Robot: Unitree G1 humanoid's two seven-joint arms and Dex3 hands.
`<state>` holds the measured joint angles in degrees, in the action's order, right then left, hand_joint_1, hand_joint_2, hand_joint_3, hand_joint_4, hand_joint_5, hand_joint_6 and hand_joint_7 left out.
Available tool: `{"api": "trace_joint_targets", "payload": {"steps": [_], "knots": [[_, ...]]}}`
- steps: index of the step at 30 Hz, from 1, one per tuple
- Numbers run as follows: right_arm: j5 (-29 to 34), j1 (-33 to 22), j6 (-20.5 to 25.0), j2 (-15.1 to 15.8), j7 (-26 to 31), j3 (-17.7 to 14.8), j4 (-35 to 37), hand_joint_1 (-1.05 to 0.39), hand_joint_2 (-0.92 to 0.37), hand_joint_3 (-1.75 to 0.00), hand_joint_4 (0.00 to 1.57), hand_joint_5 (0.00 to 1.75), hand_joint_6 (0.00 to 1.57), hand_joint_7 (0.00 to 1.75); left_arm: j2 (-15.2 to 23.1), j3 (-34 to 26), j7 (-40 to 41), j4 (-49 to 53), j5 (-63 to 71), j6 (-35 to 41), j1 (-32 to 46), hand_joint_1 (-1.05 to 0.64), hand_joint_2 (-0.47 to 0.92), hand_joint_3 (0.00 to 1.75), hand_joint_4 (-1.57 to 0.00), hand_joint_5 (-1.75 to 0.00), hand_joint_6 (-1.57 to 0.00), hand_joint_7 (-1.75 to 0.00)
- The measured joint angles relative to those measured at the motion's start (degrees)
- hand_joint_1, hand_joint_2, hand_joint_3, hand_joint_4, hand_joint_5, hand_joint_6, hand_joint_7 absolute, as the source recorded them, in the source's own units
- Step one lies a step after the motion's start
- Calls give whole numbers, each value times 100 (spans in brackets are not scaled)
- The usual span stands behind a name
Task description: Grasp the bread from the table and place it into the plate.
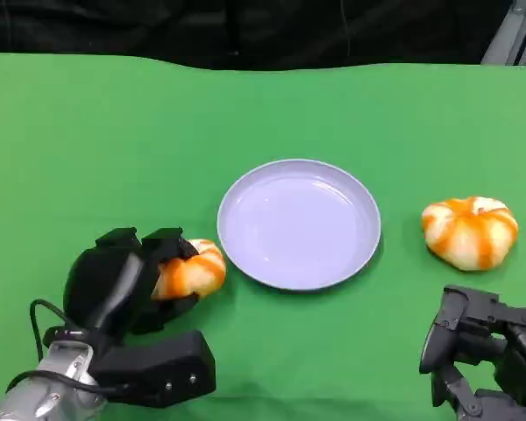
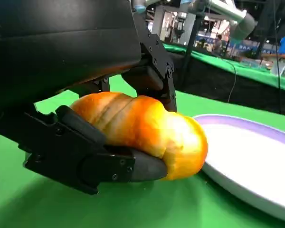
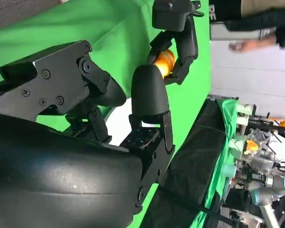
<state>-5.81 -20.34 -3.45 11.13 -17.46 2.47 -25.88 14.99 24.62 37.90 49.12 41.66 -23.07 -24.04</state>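
Bright green cloth-covered table, ending at a black curtain backdrop. Beyond, in the left wrist view, a second long green-covered table in a lit hall. In the right wrist view, a person's hand against a pale wall.

A green cloth covers the table before me, with a black curtain along its far edge. A round orange-striped bun lies on the cloth to my right. Beyond the table a person's hand shows, blurred.
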Motion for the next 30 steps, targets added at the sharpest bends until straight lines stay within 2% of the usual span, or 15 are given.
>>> {"api": "trace_joint_targets", "payload": {"steps": [6,9,11,16,19,20,23,25,28,30], "knots": [[38,1,-22,0,3,1,6,-1,-67,-105,75,175,67,159,31,-111,-1,-294,-70,-40,-4,-10,61,90,-82,-166,-89,-122],[38,0,-24,0,3,1,7,0,-67,-105,74,175,66,159,33,-162,-3,-449,-76,-41,-5,-10,61,89,-77,-174,-87,-130],[36,1,-32,0,0,0,9,-1,-67,-105,74,175,66,159,32,-197,-4,-576,-98,-60,-9,-10,62,89,-78,-174,-80,-145],[36,0,-32,0,1,-7,9,-1,-67,-106,74,175,66,159,-4,-216,-26,-847,-107,-74,-62,-10,63,89,-78,-175,-77,-152],[36,-5,-33,0,3,-11,10,0,-67,-106,74,175,66,159,-30,-215,-82,-907,-105,-60,-98,-10,61,90,-81,-175,-83,-140],[36,-14,-34,0,4,-15,11,0,-67,-106,74,175,66,159,-74,-206,-138,-949,-97,-44,-143,-9,61,87,-82,-171,-89,-126],[36,-1,-64,-2,1,-5,15,0,-67,-105,73,175,66,158,-254,-157,-353,-1160,-69,38,-428,-9,62,79,-84,-165,-96,-108],[35,-9,-67,-2,2,-6,15,-1,-67,-105,73,175,65,158,-370,-106,-455,-1196,-45,134,-641,-9,63,75,-85,-163,-99,-101],[37,-31,-66,-2,3,-3,12,-1,-67,-104,73,175,65,158,-547,25,-547,-1125,51,228,-891,-11,66,70,-83,-164,-96,-107],[39,-41,-65,-2,5,7,5,-1,-67,-104,74,175,66,158,-670,103,-565,-940,125,257,-1052,-10,68,66,-89,-151,-101,-95]]}}
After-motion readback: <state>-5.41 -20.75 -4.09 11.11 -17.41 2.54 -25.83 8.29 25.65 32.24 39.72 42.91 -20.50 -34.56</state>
